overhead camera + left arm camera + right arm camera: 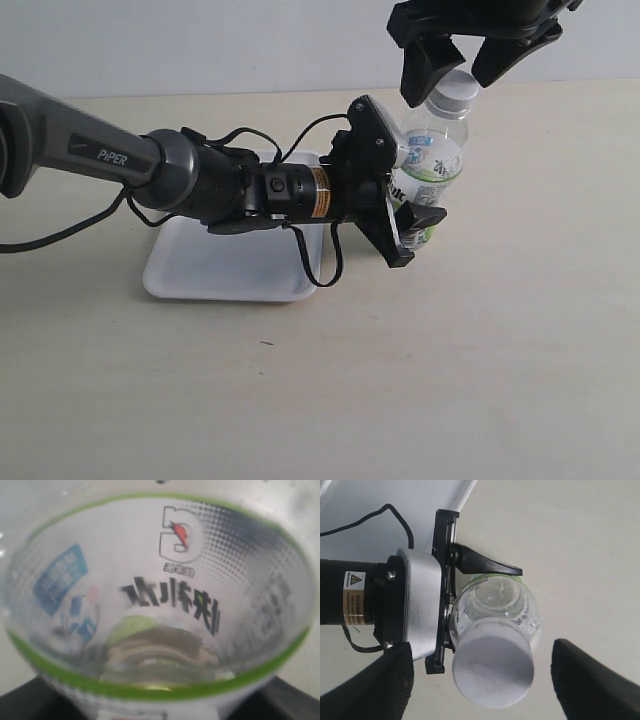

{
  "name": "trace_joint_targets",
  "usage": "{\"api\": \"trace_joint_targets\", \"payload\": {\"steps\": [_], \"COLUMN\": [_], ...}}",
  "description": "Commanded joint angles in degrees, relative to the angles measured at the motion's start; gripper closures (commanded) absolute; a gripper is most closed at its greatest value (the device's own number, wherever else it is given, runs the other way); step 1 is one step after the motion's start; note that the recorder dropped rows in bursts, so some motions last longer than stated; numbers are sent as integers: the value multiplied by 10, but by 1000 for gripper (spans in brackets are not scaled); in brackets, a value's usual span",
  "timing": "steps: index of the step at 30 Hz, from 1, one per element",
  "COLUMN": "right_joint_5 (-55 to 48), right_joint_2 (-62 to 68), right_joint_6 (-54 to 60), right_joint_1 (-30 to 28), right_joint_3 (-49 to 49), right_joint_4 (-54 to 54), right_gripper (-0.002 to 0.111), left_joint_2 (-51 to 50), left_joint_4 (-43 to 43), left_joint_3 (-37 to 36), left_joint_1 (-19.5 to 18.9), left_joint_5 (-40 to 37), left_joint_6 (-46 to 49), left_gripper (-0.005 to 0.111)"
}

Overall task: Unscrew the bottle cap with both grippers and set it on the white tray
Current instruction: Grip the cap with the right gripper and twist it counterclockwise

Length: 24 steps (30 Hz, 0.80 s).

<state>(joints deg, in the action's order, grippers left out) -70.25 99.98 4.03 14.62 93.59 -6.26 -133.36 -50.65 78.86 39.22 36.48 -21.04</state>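
The left gripper (412, 188), on the grey PiPER arm (90, 148) that reaches in from the left, is clamped across the body of the bottle (438, 150). One finger lies on the far side of the label and one on the near side. The left wrist view is filled by the bottle label (165, 595), pressed close between the jaws.

The bottle is held tilted in the left gripper, just right of the white tray (200, 272). The bottle cap (458, 92) sits on its neck.

The right gripper (452, 82) hangs over the bottle from above with its jaws spread wide, one finger on each side of the cap. In the right wrist view the cap (493, 672) lies between the two black fingers (590, 680), with bare table showing on both sides, so neither finger touches it.

The tray lies flat under the left arm, on the left of the scene, and holds nothing that can be seen.

There is one bottle, one cap and one tray, and there are two grippers.
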Motion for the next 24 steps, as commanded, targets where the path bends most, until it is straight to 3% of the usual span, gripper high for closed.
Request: {"api": "trace_joint_targets", "payload": {"steps": [1,18,21,24], "right_joint_5": [3,3,3,3], "right_joint_2": [-6,10,10,10], "right_joint_6": [-12,-12,-12,-12], "right_joint_1": [1,1,1,1], "right_joint_3": [0,0,0,0], "right_joint_4": [7,8,8,8], "right_gripper": [35,44,50,66], "left_joint_2": [-1,-1,-1,-1], "left_joint_4": [-12,-12,-12,-12], "left_joint_3": [-2,-2,-2,-2], "left_joint_1": [1,1,1,1], "left_joint_5": [-12,-12,-12,-12], "left_joint_6": [0,0,0,0], "left_gripper": [107,107,107,107]}}
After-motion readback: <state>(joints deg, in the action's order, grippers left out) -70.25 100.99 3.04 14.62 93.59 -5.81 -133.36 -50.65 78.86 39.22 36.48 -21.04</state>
